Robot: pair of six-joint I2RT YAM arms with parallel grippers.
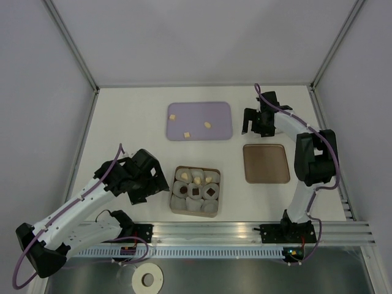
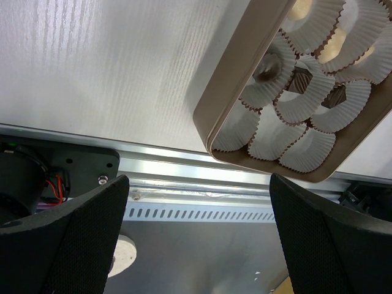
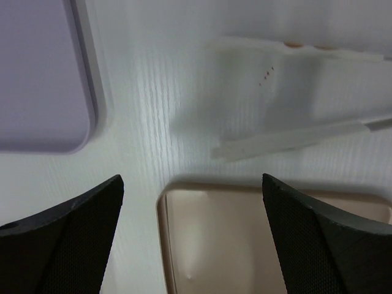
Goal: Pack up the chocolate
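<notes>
Both the left fingers (image 2: 67, 245) and the right fingers (image 3: 61, 245) are seen spread and empty, three pale chocolate pieces (image 1: 187, 135) are noted on the lilac tray (image 1: 217, 110) to the left of the right fingers, and a tiny piece may be flicked away if pinched off-centre.

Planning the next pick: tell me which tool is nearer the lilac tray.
Right. The right tool is just off the tray's right edge; the left tool sits beside the box.
</notes>
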